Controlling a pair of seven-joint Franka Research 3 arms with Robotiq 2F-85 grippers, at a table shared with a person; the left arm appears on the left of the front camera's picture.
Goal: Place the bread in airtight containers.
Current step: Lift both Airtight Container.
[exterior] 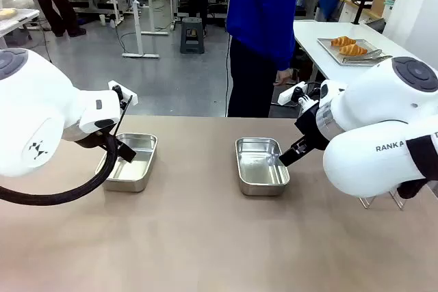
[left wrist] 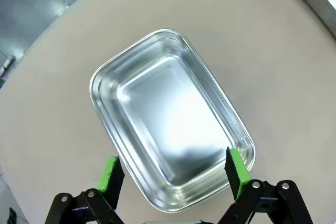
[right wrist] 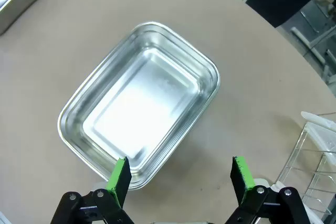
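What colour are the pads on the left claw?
Bright green pads on the left claw; clearest in the left wrist view.

Across the tan table [exterior: 205,251], at your twelve o'clock, a person in a blue top [exterior: 263,5] and dark trousers stands at its far edge. Behind them, at eleven o'clock, you have a grey step stool [exterior: 192,35]. At two o'clock a metal tray [exterior: 370,47] lies on a white side table [exterior: 308,35]. At four o'clock stands a metal wire rack [exterior: 380,201].
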